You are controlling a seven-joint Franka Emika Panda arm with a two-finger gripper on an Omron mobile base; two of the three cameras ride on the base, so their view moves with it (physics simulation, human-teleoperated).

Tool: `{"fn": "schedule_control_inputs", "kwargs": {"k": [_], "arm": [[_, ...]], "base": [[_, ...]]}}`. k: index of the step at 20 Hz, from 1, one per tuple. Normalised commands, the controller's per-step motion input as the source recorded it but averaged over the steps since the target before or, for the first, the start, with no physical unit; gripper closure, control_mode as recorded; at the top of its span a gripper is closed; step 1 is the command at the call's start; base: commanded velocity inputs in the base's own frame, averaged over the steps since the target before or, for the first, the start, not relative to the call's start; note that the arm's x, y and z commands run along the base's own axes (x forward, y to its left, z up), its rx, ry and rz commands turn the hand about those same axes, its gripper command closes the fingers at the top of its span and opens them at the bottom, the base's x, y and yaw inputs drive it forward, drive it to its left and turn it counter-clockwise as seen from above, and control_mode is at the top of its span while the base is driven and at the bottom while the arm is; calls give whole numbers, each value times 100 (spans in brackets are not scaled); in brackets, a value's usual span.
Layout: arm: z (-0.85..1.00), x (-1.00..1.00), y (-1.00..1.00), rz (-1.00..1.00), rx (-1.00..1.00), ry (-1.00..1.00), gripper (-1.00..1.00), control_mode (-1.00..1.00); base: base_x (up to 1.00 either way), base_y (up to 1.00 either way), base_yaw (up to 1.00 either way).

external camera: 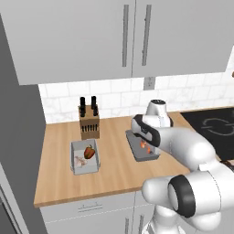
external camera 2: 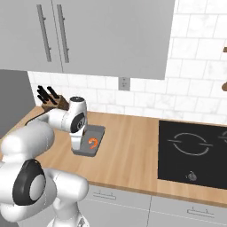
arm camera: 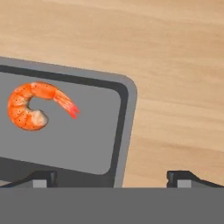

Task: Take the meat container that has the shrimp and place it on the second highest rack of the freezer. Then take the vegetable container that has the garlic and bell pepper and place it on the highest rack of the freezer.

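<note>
End effector (arm camera: 111, 178) spread above unlabelled meat container (arm camera: 124, 127) holding shrimp (arm camera: 33, 106).

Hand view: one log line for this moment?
phase: approach | gripper: open, straddling rim of dark grey shrimp tray | curled orange shrimp: in tray | tray on wooden counter | not grasped yet

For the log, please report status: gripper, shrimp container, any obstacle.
Gripper open, straddling the meat container rim. Shrimp lies inside, container on the counter. Nothing in the way.

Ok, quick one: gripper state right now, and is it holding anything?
Gripper: open, holding nothing; its tips straddle the near edge of the shrimp tray.
</note>
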Motion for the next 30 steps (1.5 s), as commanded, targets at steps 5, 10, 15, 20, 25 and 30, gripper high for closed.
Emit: {"fn": "schedule_control_inputs", "kwargs": {"k": [5, 10, 15, 20, 25, 30], "arm": [[-37, -1, 1, -8, 0, -11, -100, -100], [-40, -1, 6, -8, 0, -19, -100, -100], [-38, 0, 9, -6, 0, -13, -100, -100], [-11, 11, 3, -5, 0, -3, -100, -100], [-17, 9, 20, -3, 0, 0, -100, -100], [-20, 21, 11, -11, 0, 0, -100, -100]], "base": [[0, 0, 0], [0, 0, 0], [0, 0, 0], [0, 0, 0], [0, 0, 0], [0, 0, 0]]}}
